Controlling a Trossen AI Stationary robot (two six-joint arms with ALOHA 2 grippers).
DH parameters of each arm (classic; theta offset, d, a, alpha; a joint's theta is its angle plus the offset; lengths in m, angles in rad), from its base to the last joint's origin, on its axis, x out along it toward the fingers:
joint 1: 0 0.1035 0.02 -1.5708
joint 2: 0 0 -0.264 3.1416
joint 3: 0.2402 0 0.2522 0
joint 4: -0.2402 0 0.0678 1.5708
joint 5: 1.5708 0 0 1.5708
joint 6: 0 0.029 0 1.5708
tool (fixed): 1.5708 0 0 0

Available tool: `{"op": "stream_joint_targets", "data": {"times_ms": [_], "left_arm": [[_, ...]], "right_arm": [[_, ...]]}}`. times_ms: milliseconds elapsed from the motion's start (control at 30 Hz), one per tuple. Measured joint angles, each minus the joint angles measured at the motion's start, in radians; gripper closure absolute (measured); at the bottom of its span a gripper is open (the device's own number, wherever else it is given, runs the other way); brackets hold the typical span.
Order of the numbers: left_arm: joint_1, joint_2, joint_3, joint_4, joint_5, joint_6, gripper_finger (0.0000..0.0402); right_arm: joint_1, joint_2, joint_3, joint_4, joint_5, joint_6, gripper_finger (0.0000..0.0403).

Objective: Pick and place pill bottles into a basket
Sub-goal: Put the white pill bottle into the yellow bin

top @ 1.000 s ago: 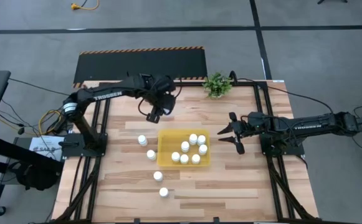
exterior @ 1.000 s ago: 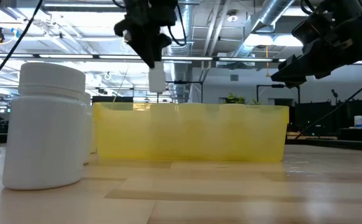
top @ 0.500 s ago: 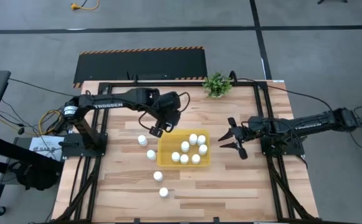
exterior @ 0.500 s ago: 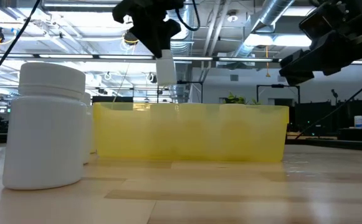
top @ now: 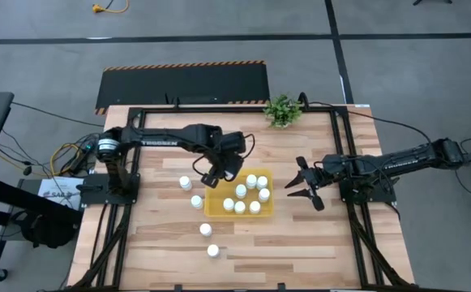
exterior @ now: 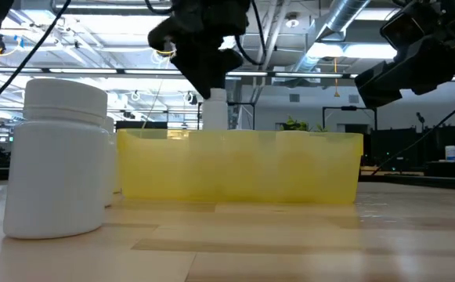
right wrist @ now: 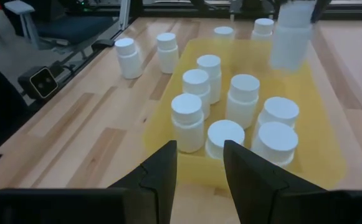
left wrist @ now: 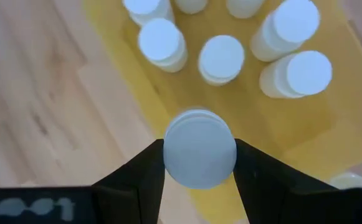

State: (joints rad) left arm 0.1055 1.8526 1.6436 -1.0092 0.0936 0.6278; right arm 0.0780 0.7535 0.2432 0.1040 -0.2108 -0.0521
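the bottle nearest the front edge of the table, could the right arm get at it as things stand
Probably not easily. That bottle stands alone on the left half, and the right gripper waits partly open beyond the far side of the yellow tray, which lies between. The left gripper, holding a bottle over the tray, is nearer.

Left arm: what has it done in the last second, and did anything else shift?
The left gripper, still clamped on a small white pill bottle, carried it forward from behind the shallow yellow plastic tray to over its back-left corner. The right gripper barely moved; other bottles stayed put.
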Motion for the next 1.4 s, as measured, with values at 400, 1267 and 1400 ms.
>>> {"op": "stream_joint_targets", "data": {"times_ms": [400, 1267, 1400], "left_arm": [[0.001, 0.085, -0.009, 0.098, 0.071, 0.075, 0.0245], [0.003, 0.196, -0.009, 0.137, 0.107, 0.094, 0.0224], [0.003, 0.196, -0.009, 0.130, 0.105, 0.094, 0.0216]], "right_arm": [[-0.001, 0.000, 0.000, -0.014, 0.000, 0.000, 0.0278], [-0.001, 0.000, -0.001, -0.011, 0.002, 0.028, 0.0278], [-0.001, 0.000, -0.001, -0.012, 0.002, 0.032, 0.0278]]}}
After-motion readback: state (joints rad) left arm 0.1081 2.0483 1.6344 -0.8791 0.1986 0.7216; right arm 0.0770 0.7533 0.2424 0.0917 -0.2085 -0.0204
